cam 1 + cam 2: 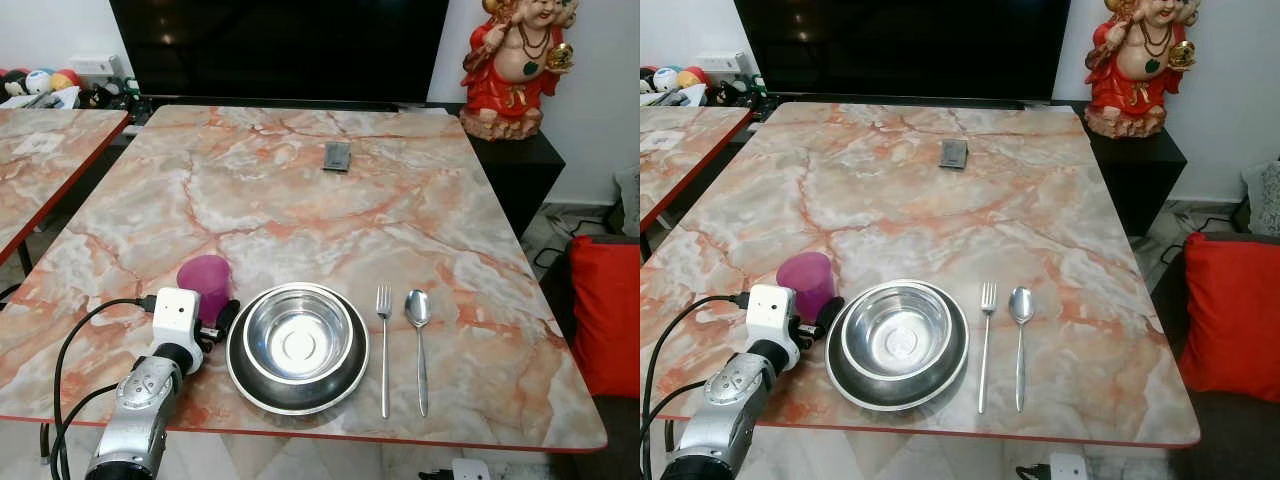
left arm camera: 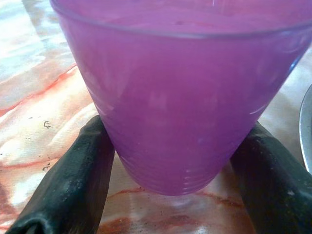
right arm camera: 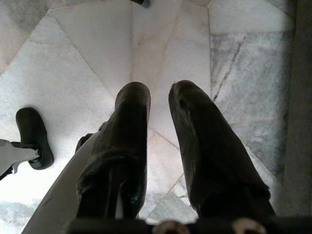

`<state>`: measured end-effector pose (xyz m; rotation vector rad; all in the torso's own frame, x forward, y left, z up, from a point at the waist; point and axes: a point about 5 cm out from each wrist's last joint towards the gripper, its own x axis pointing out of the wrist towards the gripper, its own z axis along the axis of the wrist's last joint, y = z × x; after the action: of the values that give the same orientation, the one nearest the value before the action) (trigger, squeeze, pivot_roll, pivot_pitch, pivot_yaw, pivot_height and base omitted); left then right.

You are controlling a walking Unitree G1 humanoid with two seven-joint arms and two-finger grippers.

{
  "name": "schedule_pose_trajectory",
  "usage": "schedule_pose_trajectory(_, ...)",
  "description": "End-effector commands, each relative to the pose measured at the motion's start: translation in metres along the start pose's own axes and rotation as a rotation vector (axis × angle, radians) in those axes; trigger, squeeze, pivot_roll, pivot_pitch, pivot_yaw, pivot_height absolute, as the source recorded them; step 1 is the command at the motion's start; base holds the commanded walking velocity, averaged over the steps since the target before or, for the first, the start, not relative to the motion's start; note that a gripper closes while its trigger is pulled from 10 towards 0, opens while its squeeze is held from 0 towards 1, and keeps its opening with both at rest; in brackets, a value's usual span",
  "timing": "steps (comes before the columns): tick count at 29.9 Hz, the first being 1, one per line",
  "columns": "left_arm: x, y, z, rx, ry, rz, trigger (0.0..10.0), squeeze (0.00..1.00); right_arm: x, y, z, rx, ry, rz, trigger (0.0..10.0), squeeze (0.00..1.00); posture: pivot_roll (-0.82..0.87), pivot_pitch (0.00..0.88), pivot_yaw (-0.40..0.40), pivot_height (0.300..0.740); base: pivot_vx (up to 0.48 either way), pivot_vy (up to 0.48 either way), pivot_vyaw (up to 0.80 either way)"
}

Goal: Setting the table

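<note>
The left end effector (image 2: 165,161) gripped the cup (image 1: 204,279) between its fingers (image 2: 73,180) near the worktop's (image 1: 330,210) front left corner. The cup stood just beside the bowl (image 1: 297,337). The right end effector (image 3: 158,105) hung over the floor, fingers slightly apart, holding nothing.

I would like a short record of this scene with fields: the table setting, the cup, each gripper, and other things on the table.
setting: steel bowl on dark plate, fork then spoon to its right
cup: purple cup, upright on the table, left of the plate
left gripper: one finger on each side of the cup
right gripper: idle, pointing at the floor
other: small dark object farther back
</note>
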<state>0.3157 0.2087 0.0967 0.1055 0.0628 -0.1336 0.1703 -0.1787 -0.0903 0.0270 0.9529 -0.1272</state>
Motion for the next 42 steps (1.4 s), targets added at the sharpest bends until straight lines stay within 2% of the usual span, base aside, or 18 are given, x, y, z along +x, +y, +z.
schedule_pose_trajectory(1, -0.0072, 0.0004, -0.0152, -0.007, 0.066, 0.005, 10.0, 0.40, -0.0013, -0.0013, -0.0075, 0.001, 0.029, -0.004, 10.0, 0.00, 0.04, 0.104, -0.014, 0.740, 0.000, 0.000, 0.00)
schedule_pose_trajectory(10, -0.0084, -0.0003, -0.0180, -0.003, 0.084, 0.003, 10.0, 0.40, -0.0014, 0.0009, -0.0077, 0.000, 0.028, -0.001, 10.0, 0.00, 0.04, 0.106, -0.014, 0.740, 0.000, 0.000, 0.00)
schedule_pose_trajectory(13, -0.0088, -0.0003, -0.0188, -0.002, 0.089, 0.002, 10.0, 0.35, -0.0014, 0.0016, -0.0075, -0.001, 0.026, 0.000, 10.0, 0.00, 0.05, 0.107, -0.014, 0.740, 0.000, 0.000, 0.00)
schedule_pose_trajectory(18, -0.0095, -0.0005, -0.0211, -0.009, 0.101, 0.003, 10.0, 0.40, -0.0012, 0.0008, -0.0066, -0.005, 0.023, -0.001, 10.0, 0.00, 0.05, 0.108, -0.014, 0.740, 0.000, 0.000, 0.00)
schedule_pose_trajectory(19, -0.0096, -0.0006, -0.0214, -0.012, 0.102, 0.003, 10.0, 0.45, -0.0010, 0.0007, -0.0056, -0.005, 0.021, -0.001, 10.0, 0.00, 0.04, 0.108, -0.015, 0.740, 0.000, 0.000, 0.00)
schedule_pose_trajectory(20, -0.0096, -0.0008, -0.0215, -0.012, 0.103, 0.004, 10.0, 0.45, -0.0009, 0.0007, -0.0052, -0.005, 0.020, -0.001, 10.0, 0.00, 0.04, 0.108, -0.016, 0.740, 0.000, 0.000, 0.00)
schedule_pose_trajectory(21, -0.0097, -0.0009, -0.0215, -0.012, 0.103, 0.003, 10.0, 0.77, -0.0008, 0.0007, -0.0048, -0.005, 0.019, -0.001, 10.0, 0.00, 0.04, 0.108, -0.016, 0.740, 0.000, 0.000, 0.00)
schedule_pose_trajectory(22, -0.0097, -0.0010, -0.0215, -0.012, 0.103, 0.003, 10.0, 0.77, -0.0008, 0.0006, -0.0047, -0.005, 0.019, -0.001, 10.0, 0.00, 0.04, 0.108, -0.016, 0.740, 0.000, 0.000, 0.00)
schedule_pose_trajectory(23, -0.0097, -0.0010, -0.0216, -0.012, 0.105, 0.003, 10.0, 0.96, -0.0008, 0.0008, -0.0046, -0.005, 0.018, -0.001, 10.0, 0.00, 0.04, 0.108, -0.016, 0.740, 0.000, 0.000, 0.00)
schedule_pose_trajectory(34, -0.0110, 0.0003, -0.0235, -0.005, 0.117, 0.007, 10.0, 1.00, -0.0011, 0.0028, -0.0060, -0.004, 0.021, 0.003, 10.0, 0.00, 0.05, 0.109, -0.015, 0.740, 0.000, 0.000, 0.00)
schedule_pose_trajectory(35, -0.0112, 0.0007, -0.0233, -0.005, 0.117, 0.010, 10.0, 0.73, -0.0011, 0.0029, -0.0062, -0.004, 0.022, 0.003, 10.0, 0.00, 0.05, 0.109, -0.015, 0.740, 0.000, 0.000, 0.00)
schedule_pose_trajectory(36, -0.0115, 0.0014, -0.0229, -0.004, 0.116, 0.013, 10.0, 0.00, -0.0011, 0.0028, -0.0065, -0.004, 0.023, 0.003, 10.0, 0.00, 0.05, 0.109, -0.015, 0.740, 0.000, 0.000, 0.00)
schedule_pose_trajectory(42, -0.0147, 0.0029, -0.0213, -0.010, 0.106, 0.011, 10.0, 0.00, -0.0015, 0.0015, -0.0083, -0.002, 0.029, 0.002, 10.0, 0.00, 0.05, 0.108, -0.014, 0.740, 0.000, 0.000, 0.00)
